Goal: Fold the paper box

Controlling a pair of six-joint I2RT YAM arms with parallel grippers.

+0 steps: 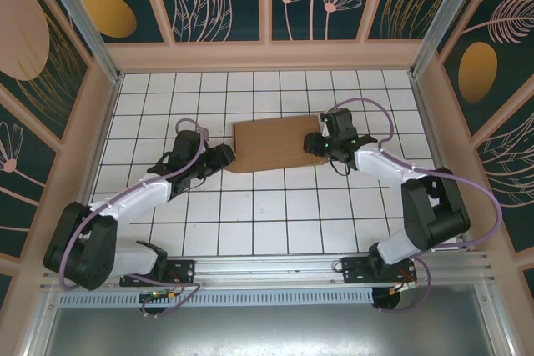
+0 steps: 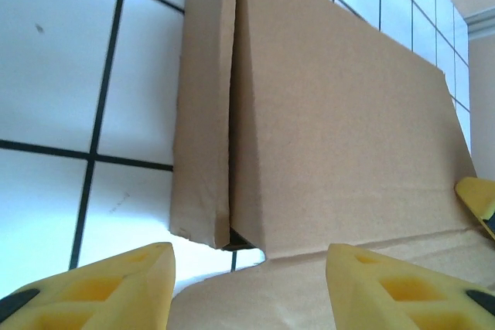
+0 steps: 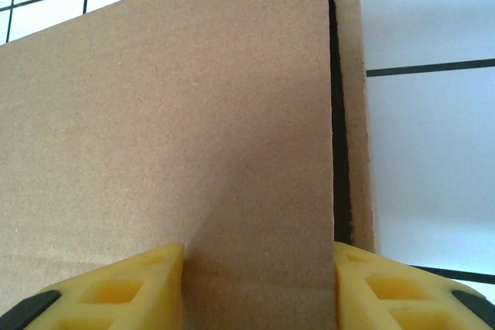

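Observation:
The paper box (image 1: 271,143), plain brown cardboard folded into a shallow closed shape, lies on the tiled table between the arms. My left gripper (image 1: 227,156) is at its near left corner, and my right gripper (image 1: 315,142) is at its right edge. In the left wrist view the box's lid (image 2: 340,129) slopes up, with a narrow side flap (image 2: 203,113) beside it across a dark slit. The left gripper (image 2: 247,287) stands open over a lower flap. In the right wrist view the right gripper (image 3: 259,287) is open, its fingers straddling the lid (image 3: 170,113) next to the side wall (image 3: 356,98).
The white table (image 1: 250,214) with its black grid has free room in front of the box and on both sides. Dark patterned walls (image 1: 267,56) close it in at the back, left and right. A yellow tip of the right finger (image 2: 476,195) shows at the lid's far edge.

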